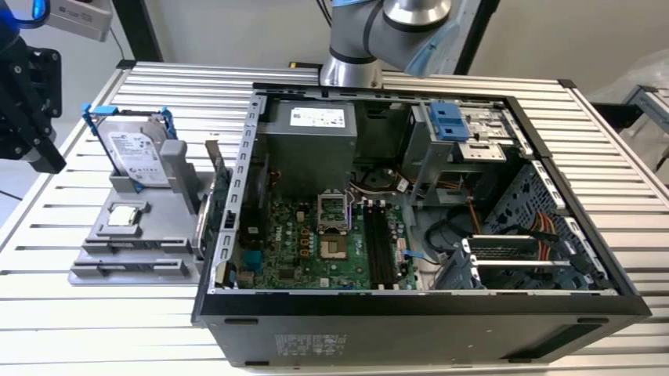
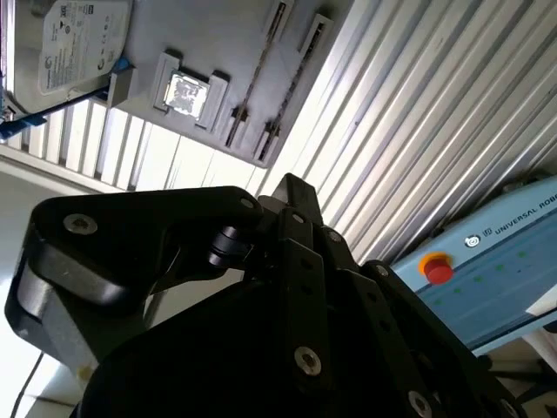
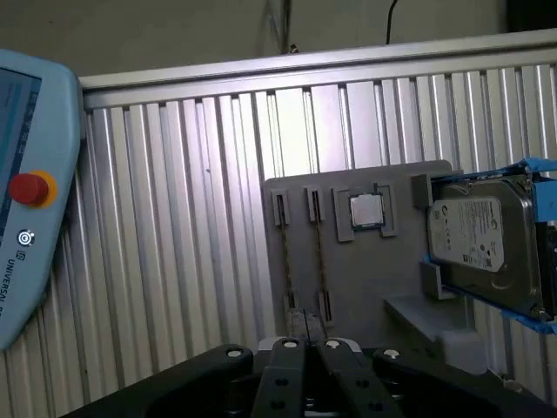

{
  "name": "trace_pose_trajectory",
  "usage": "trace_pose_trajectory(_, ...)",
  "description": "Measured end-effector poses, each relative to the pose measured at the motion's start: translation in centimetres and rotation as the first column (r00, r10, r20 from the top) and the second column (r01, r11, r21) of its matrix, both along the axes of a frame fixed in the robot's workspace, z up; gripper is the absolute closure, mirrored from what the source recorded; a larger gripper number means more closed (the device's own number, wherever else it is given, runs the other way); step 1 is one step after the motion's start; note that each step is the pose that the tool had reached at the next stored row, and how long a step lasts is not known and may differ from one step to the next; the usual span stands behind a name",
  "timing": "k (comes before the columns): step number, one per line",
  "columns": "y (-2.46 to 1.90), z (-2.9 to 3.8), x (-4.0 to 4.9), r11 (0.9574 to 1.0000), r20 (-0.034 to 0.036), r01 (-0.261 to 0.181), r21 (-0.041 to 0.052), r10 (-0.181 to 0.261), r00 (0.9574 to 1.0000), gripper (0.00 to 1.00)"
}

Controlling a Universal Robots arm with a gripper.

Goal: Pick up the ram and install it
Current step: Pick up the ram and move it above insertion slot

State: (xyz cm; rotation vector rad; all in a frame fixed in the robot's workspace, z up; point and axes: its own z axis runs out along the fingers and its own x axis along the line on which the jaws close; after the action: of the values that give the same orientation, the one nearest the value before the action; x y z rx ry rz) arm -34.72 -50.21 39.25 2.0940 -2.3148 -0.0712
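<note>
Black gripper (image 1: 44, 157) raised at the exterior view's left, fingers (image 3: 285, 370) together, empty; arm base (image 1: 361, 47) far centre.

Two ram sticks (image 3: 285, 257) (image 3: 319, 252), one hard drive (image 3: 483, 248), one processor (image 3: 366, 210)

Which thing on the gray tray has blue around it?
The big silver hard drive, held in a blue frame. The small square chip and two thin sticks have none.
</note>
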Motion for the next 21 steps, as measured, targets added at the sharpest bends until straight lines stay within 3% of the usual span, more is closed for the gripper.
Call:
trace_pose_trajectory(7,0.0,0.0,0.0,0.9984,0.0,-0.056,0.0,0.056,0.9984,1.0)
trace_pose_trajectory(21,0.0,0.0,0.0,0.9971,0.0001,-0.076,0.0,0.076,0.9971,1.0)
